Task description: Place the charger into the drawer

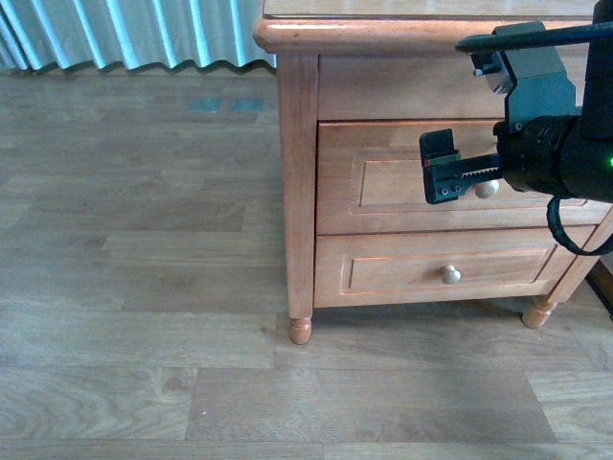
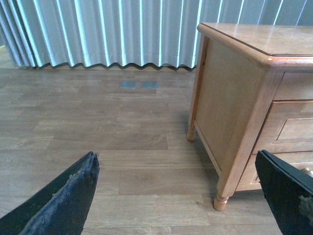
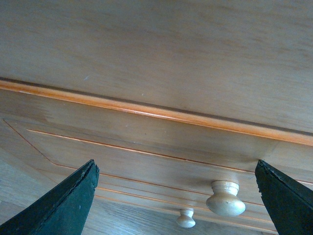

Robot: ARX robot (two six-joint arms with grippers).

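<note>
The charger is not in any view. The upper drawer [image 1: 383,177] of the wooden nightstand is closed. Its round pale knob [image 1: 487,189] shows just behind my right gripper [image 1: 474,172], which hangs open and empty right in front of the drawer front. In the right wrist view the gripper [image 3: 176,196] is open, with the drawer front [image 3: 146,142] close ahead and the knob [image 3: 225,198] between the fingers, nearer one of them. My left gripper [image 2: 178,196] is open and empty above the floor beside the nightstand; it is not in the front view.
The shorter lower drawer [image 1: 402,273] with its small knob [image 1: 450,274] is closed below. The nightstand stands on turned legs [image 1: 301,329] on a wood-plank floor [image 1: 144,287]. A pleated curtain [image 1: 124,34] hangs at the back left.
</note>
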